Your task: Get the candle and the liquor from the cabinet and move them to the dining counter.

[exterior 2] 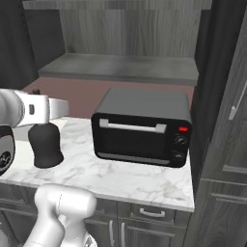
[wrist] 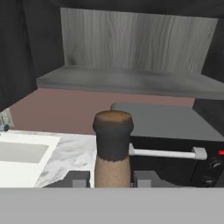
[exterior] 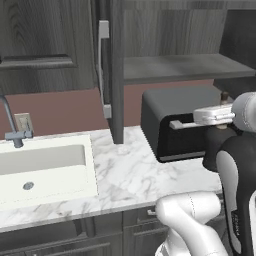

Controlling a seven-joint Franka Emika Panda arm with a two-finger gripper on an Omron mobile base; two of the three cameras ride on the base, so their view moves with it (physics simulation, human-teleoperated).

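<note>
From the sink (exterior: 45,167) at the surface's (exterior 2: 120,176) left end across to the toaster oven (exterior 2: 142,126) on its right, the liquor (exterior 2: 44,144) hangs between them, its thin neck clamped in the partly closed end effector (wrist: 111,178). Gripped so high, it could swing, slip, or clip the oven.

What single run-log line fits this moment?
gripper: shut on liquor neck | liquor body beside toaster oven, over worktop | cabinet open, shelf bare
</note>
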